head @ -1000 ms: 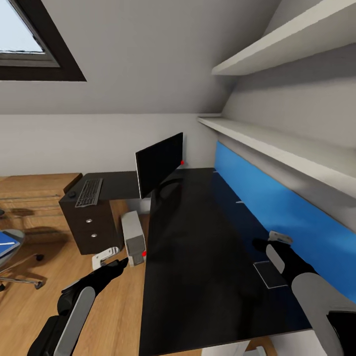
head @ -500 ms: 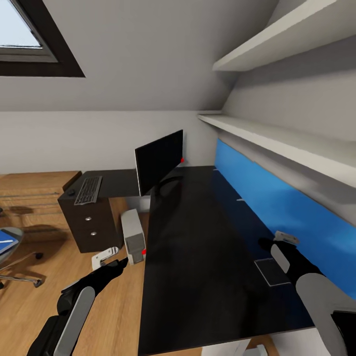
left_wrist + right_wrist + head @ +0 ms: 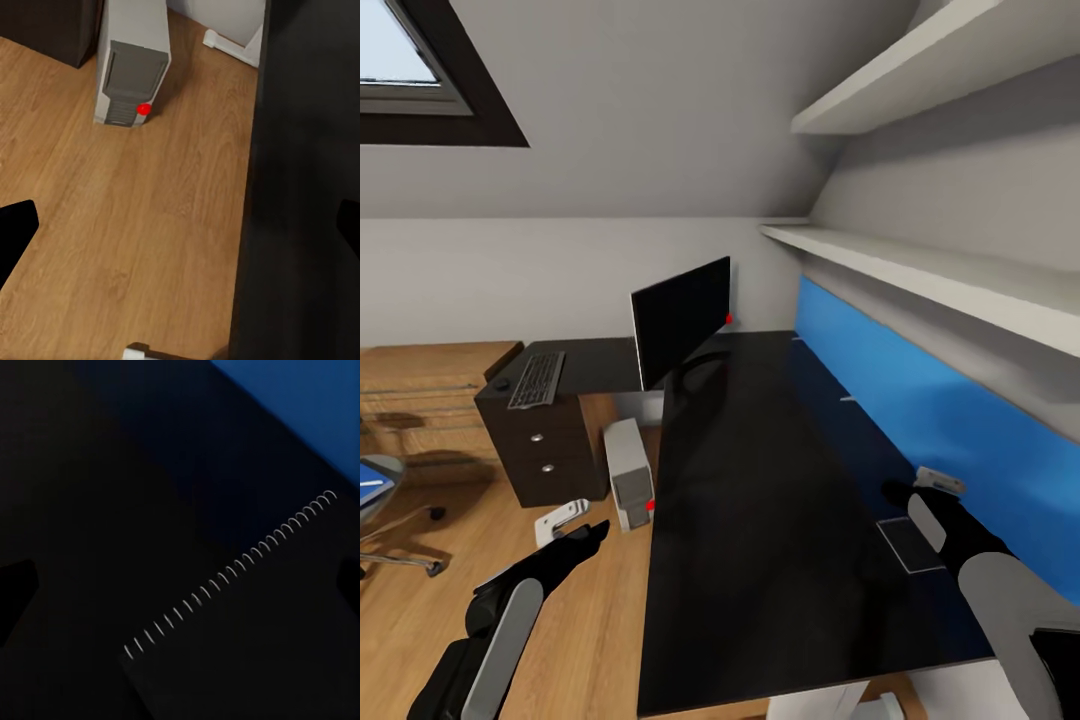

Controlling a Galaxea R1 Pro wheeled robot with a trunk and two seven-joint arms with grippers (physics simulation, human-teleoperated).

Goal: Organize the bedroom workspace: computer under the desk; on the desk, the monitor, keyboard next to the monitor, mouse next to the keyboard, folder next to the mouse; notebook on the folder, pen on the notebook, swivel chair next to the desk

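Lying on the desk [image 3: 760, 480] just under the open right tool [image 3: 905, 492]: the notebook [image 3: 908, 545].

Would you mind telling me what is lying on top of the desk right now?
On the desk stand the monitor, the keyboard with the mouse beside it, and the notebook near the right gripper. The arm covers part of the desktop.

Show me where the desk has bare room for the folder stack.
The desk is bare from the monitor to its near edge, left of the notebook. It is crowded by the keyboard and mouse.
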